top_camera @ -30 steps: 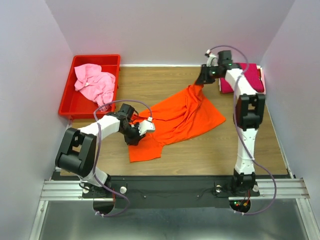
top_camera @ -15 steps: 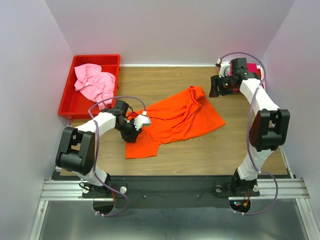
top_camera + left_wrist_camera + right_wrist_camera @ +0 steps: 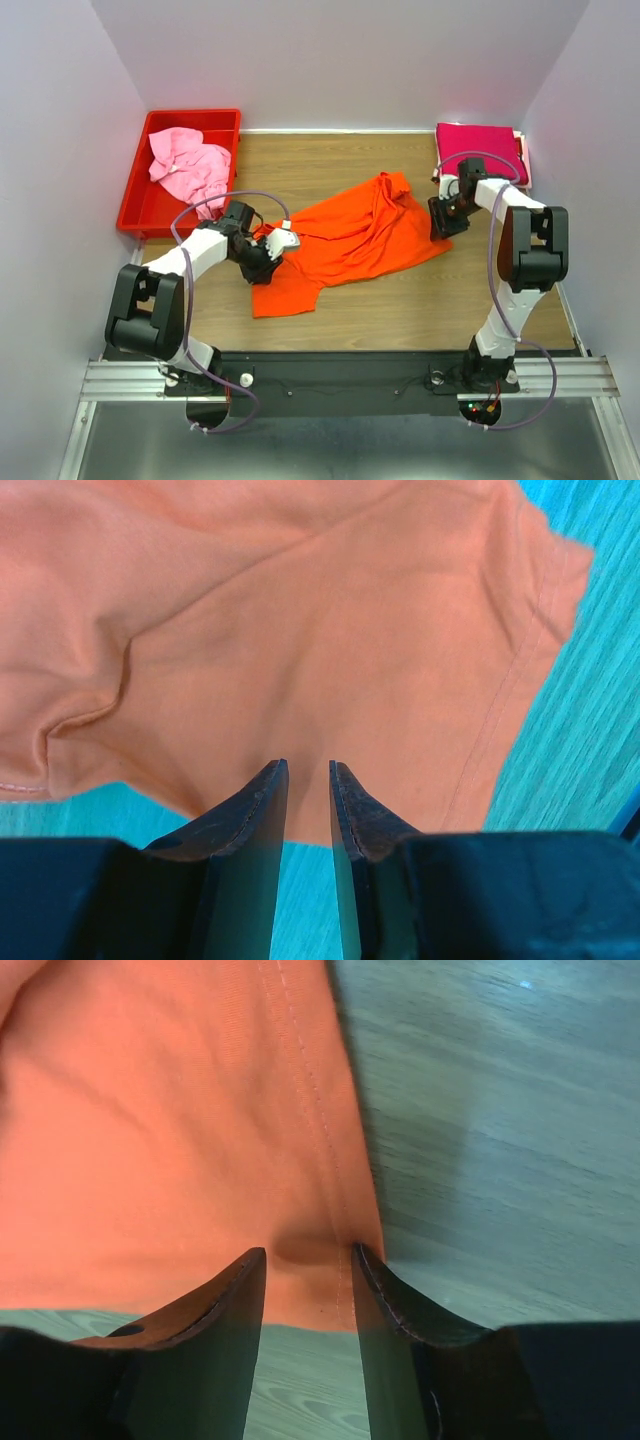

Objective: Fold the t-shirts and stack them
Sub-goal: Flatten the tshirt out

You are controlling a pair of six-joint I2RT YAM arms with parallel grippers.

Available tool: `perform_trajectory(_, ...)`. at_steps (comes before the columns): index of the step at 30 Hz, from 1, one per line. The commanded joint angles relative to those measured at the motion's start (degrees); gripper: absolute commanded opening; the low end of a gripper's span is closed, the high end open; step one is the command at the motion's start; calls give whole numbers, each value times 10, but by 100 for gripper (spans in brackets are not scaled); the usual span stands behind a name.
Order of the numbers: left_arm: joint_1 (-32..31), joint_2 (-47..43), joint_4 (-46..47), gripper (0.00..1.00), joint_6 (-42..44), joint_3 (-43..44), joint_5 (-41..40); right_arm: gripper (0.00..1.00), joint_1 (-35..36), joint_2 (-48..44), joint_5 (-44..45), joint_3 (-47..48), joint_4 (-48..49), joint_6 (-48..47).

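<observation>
around: red bin (image 3: 132,218) at the far left corner of the table (image 3: 400,310), holding a crumpled light pink shirt (image 3: 188,165); folded magenta shirt (image 3: 478,150) at the far right corner
in the way: the left arm's forearm and purple cable (image 3: 205,205) lie between the bin and the orange cloth; the right arm reaches in just in front of the magenta shirt
orange shirt (image 3: 350,240): mid-table, loosely spread and wrinkled, apart from both other shirts
long axis: diagonal, from a flap at the near left to a bunched peak at the far right, with a flat corner pointing right
left gripper (image 3: 307,766): low over the shirt's left edge, jaws a narrow slit apart, flat cloth showing in the gap; no pinch visible
right gripper (image 3: 308,1252): at the shirt's right corner, jaws parted, straddling the stitched hem without clamping it
</observation>
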Motion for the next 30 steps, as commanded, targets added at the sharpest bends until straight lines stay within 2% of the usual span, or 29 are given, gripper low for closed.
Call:
perform_trajectory(1, -1, -29, -7, 35, -1, -16, 5, 46, -19, -11, 4, -7, 11, -11)
perform_trajectory(7, 3, -30, -6, 35, -3, -21, 1, 42, -22, -30, 23, -27, 10, -21)
perform_trajectory(11, 7, -29, -2, 35, -12, -15, 0, 40, -23, -38, 46, -74, 9, -24)
perform_trajectory(15, 13, -31, -8, 35, -9, -12, 1, 42, -25, -96, 30, -123, 8, -52)
perform_trajectory(17, 16, -31, -17, 35, -3, -9, 4, 45, -27, -153, 15, -126, 8, -68)
perform_trajectory(20, 21, -31, -30, 35, 2, -1, 12, 54, -27, -217, 8, -119, 7, -135)
perform_trajectory(22, 24, -31, -37, 35, 3, 5, 18, 55, -27, -241, 0, -114, 0, -178)
perform_trajectory(30, 27, -25, -60, 36, 5, 26, 29, 47, -27, -265, -16, -150, -80, -529)
